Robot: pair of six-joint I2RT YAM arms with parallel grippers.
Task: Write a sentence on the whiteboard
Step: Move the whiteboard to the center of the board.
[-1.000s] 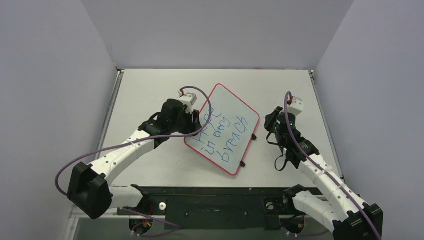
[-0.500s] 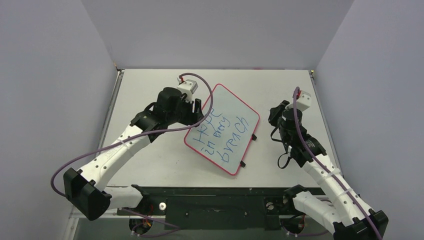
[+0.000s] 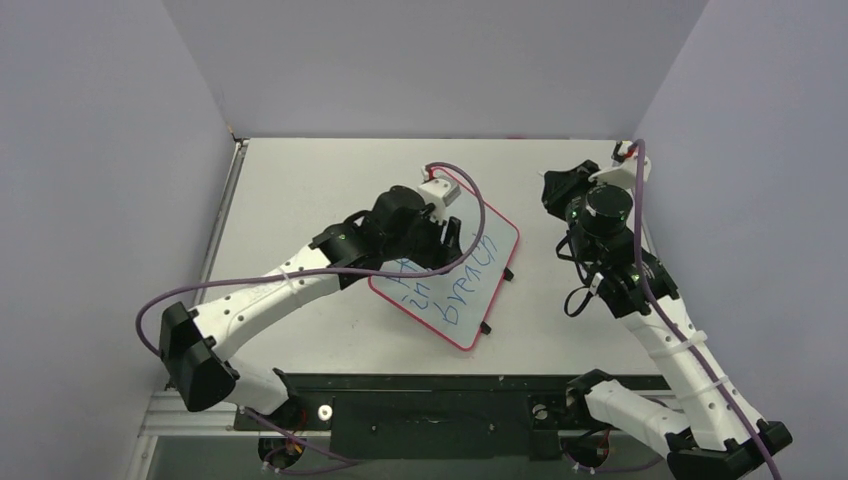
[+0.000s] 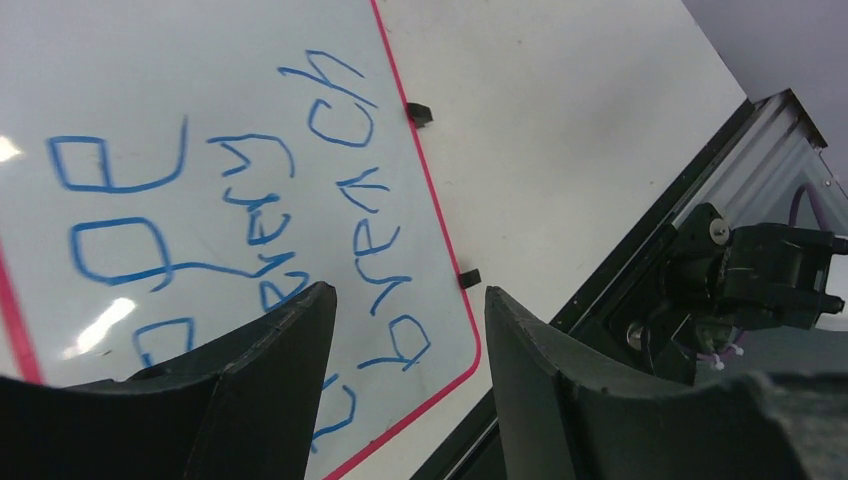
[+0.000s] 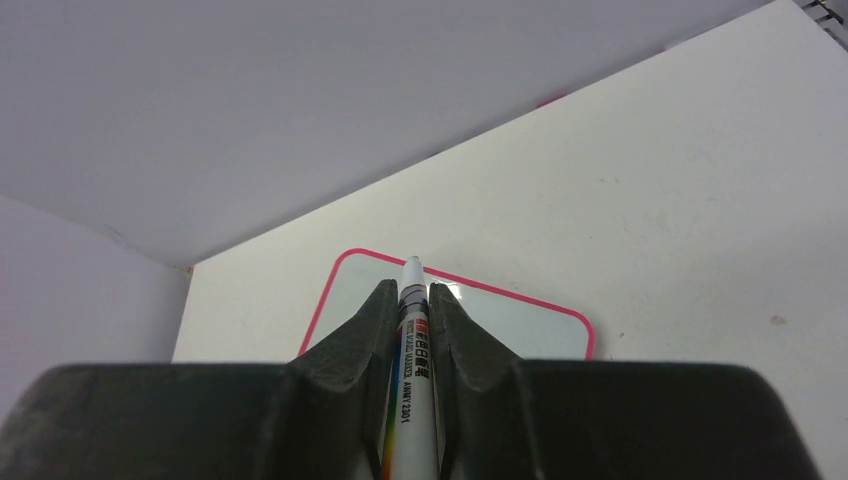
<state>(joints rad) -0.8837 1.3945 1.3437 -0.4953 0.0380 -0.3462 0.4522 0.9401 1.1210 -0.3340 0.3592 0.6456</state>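
The whiteboard (image 3: 478,285) lies tilted mid-table, pink-rimmed, with two black clips on its right edge. The sentence (image 3: 455,302) is in blue marker; the left wrist view shows it as "Hope in every brench" (image 4: 250,200) in three lines. My left gripper (image 3: 447,243) hovers over the board's upper left part and hides some lettering. Its jaws (image 4: 410,292) stand open with nothing between them. My right gripper (image 3: 558,186) is raised at the far right, off the board, shut on a white whiteboard marker (image 5: 411,340) whose tip points toward the board (image 5: 500,322).
A black rail (image 3: 430,385) runs along the table's near edge, with the arm bases behind it. Grey walls close in the table on the left, back and right. The right arm stands close to the right wall (image 3: 740,200).
The left arm swung right from the board's left edge to above its lettering. The right arm rose and pulled back toward the far right corner with the marker.
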